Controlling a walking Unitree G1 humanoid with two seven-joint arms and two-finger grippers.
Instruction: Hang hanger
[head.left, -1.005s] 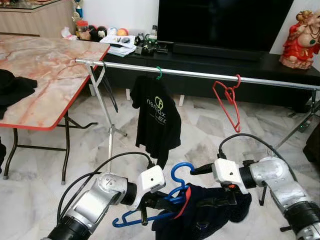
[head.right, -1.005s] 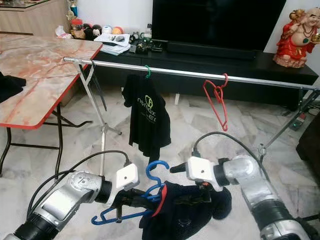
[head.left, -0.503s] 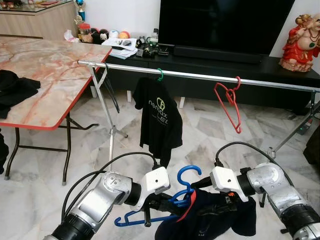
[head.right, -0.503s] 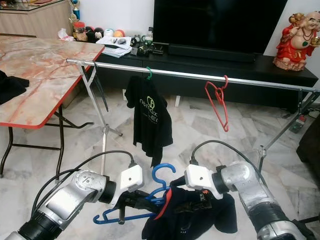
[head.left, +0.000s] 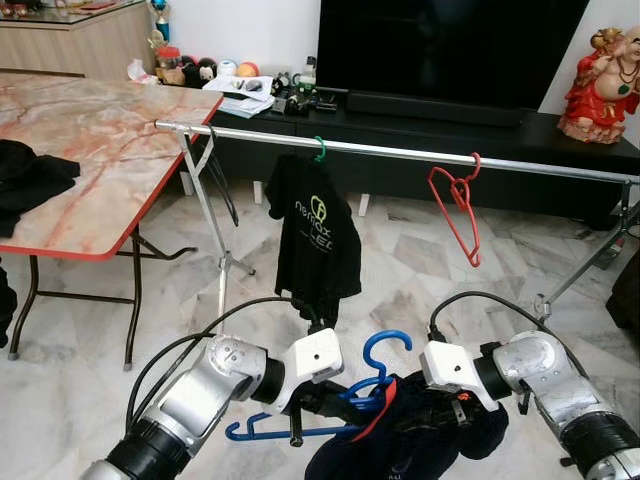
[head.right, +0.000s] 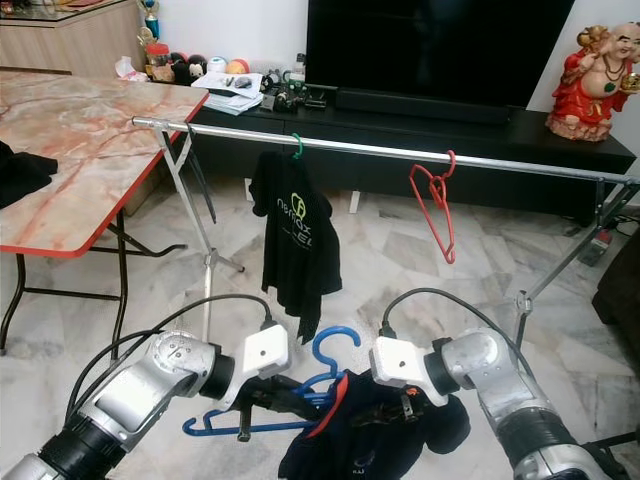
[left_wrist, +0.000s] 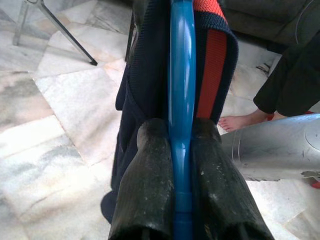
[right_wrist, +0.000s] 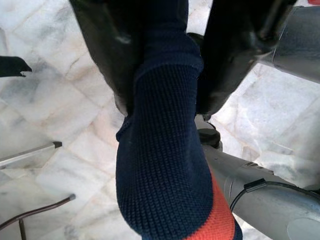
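So your left gripper (left_wrist: 181, 150) is clamped on the blue plastic hanger (head.left: 375, 365), both black fingers (left_wrist: 150, 190) pinching its bar. The hanger sits low in front of you, hook up, well below the long silver clothes rail (head.left: 400, 152). Your right gripper (right_wrist: 165, 80) is pinched onto the dark navy knit garment with the orange-red trim (head.left: 410, 440), which is draped over the hanger's right side and bunched up between the two arms.

Stuff around you: the rail already carries a black printed t-shirt on a green hanger (head.left: 318, 238) almost straight ahead, and an empty red wire hanger (head.left: 458, 205) further right. The marble-patterned folding table with a red edge (head.left: 90, 150) is off to your left, touching the rail's end, with a black cloth (head.left: 30, 175) on it. Behind the rail there's a black TV bench (head.left: 450, 130) with a red and gold figurine (head.left: 603, 72) on it. In the left wrist view a person's bare foot (left_wrist: 240, 121) shows on the marble floor (head.left: 70, 330) near the garment.
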